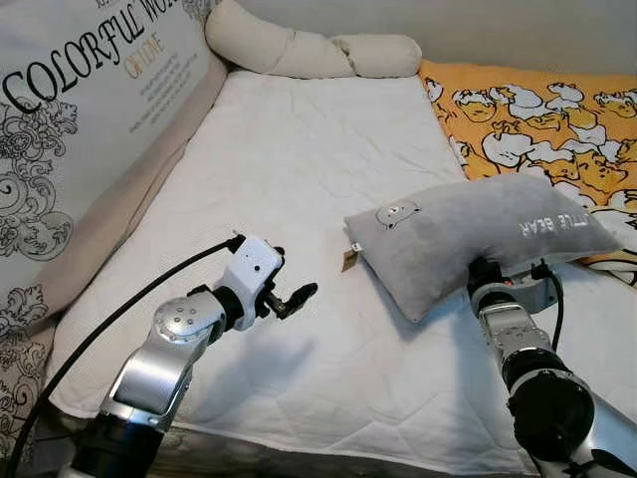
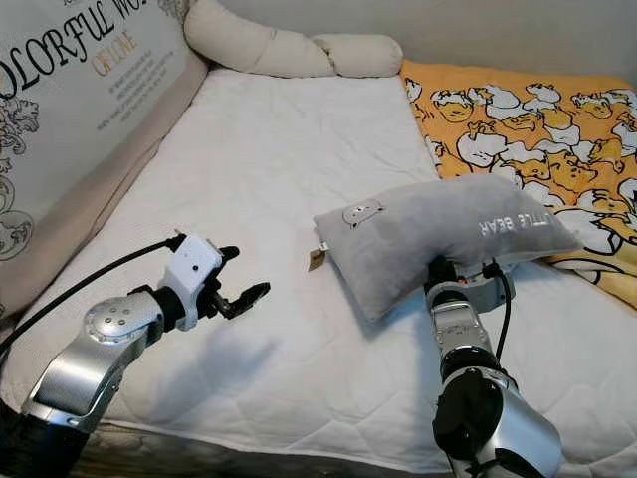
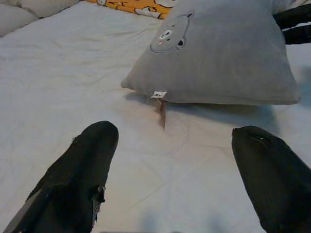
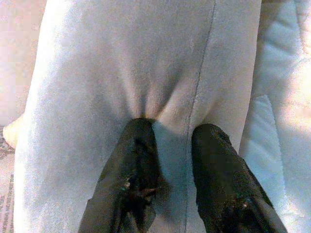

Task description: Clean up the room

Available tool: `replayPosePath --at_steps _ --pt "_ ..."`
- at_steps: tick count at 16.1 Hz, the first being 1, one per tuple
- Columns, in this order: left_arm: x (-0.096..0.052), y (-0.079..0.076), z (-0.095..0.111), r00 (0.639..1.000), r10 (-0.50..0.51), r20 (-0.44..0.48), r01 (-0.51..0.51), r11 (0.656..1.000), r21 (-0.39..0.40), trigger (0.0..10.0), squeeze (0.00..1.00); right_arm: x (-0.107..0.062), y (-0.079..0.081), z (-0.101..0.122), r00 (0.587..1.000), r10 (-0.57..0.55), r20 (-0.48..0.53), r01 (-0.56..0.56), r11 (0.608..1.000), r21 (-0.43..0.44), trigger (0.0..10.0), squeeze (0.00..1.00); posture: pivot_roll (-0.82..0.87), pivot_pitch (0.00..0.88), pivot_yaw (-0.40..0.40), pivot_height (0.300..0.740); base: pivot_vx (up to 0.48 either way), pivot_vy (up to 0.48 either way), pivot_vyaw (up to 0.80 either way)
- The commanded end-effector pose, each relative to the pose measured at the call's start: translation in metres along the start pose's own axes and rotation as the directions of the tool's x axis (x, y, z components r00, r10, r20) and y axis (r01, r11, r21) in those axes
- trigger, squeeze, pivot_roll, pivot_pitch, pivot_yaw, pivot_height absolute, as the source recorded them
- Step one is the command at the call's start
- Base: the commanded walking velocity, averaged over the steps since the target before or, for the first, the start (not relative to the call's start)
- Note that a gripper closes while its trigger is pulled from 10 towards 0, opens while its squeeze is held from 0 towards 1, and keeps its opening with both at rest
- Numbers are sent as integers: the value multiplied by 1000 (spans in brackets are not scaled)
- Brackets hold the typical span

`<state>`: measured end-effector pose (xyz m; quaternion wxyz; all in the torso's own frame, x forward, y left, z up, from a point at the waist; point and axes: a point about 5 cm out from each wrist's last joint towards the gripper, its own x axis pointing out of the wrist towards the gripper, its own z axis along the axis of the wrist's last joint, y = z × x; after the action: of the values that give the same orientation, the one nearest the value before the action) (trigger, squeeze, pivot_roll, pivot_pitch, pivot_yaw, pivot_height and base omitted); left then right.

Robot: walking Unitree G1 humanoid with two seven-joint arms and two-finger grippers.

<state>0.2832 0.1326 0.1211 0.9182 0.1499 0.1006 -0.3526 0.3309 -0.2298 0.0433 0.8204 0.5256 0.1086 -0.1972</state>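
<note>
The grey bear pillow (image 1: 468,234) is held right of centre in the left eye view, above the white mattress (image 1: 299,189); the right gripper (image 4: 167,145), at lower right, pinches a fold of its fabric, holding it up. The left gripper (image 3: 170,160), lower left, hovers above the mattress with fingers spread apart; an orange duck-print blanket (image 1: 537,115) lies at upper right, and a lettered cushion (image 1: 80,110) at upper left.

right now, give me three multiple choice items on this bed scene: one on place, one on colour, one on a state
1. Where is the grey pillow?
A. on the floor
B. above the white mattress, beside the orange duck blanket
C. on a shelf

2. What colour is the duck blanket?
A. orange
B. blue
C. green

3. What is the right pincer doing?
A. hanging open
B. pinching the grey pillow
C. holding a cup

Answers: 1 B, it is held above the bed beside the blanket. 2 A, orange ground with white ducks. 3 B, its fingers bunch the fabric, while the left pincer is open.
</note>
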Motion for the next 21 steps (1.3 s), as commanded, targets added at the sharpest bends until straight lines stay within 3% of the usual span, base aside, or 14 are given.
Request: replayPosePath --at_steps 1,3,8,9,10,12,13,15,16,19,21 --pt "2 -1 3 1000 -2 5 2 1000 20 10000 0 2 7 1 1000 7 -8 -7 1000 -12 0 0 41 0 -35 740 0 0 0" --pt "0 -2 1 1000 -1 8 1 1000 5 10000 0 3 10 1 1000 -8 -12 7 999 -39 0 0 41 0 -34 740 0 0 0" --pt "-16 9 -10 994 111 -15 -112 992 -65 10000 0 10 54 -1 994 86 -74 -95 987 -127 0 0 57 0 -40 740 0 0 0" --pt "-21 15 -13 986 163 -23 -164 982 -90 10000 0 12 74 -3 984 145 -100 -159 976 -151 0 0 61 0 -38 740 0 0 0" --pt "-23 17 -14 983 183 -26 -184 978 -101 10000 0 12 82 -3 979 171 -112 -188 969 -160 0 0 62 0 -35 740 0 0 0" --pt "-29 27 -16 969 246 -33 -249 960 -131 10000 0 10 120 -10 934 309 -178 -341 920 -194 0 0 64 0 -34 740 0 0 0" --pt "-30 31 -16 962 270 -36 -272 952 -141 10000 0 9 132 -13 915 350 -202 -389 899 -203 0 0 65 0 -34 740 0 0 0" --pt "-37 52 -16 917 396 -49 -398 898 -186 10000 0 -3 179 -25 782 514 -353 -610 748 -262 0 0 66 0 -32 740 0 0 0" --pt "-40 60 -17 896 441 -57 -444 876 -189 10000 0 -8 189 -29 731 543 -413 -669 689 -280 0 0 68 0 -33 740 0 0 0" --pt "-47 73 -17 855 514 -64 -516 834 -197 10000 0 -23 211 -29 606 620 -499 -780 585 -222 0 0 71 0 -29 740 0 0 0" --pt "-56 87 -14 808 586 -59 -583 782 -222 10000 0 -45 226 -18 480 692 -538 -859 494 -131 0 0 68 0 -22 740 0 0 0"
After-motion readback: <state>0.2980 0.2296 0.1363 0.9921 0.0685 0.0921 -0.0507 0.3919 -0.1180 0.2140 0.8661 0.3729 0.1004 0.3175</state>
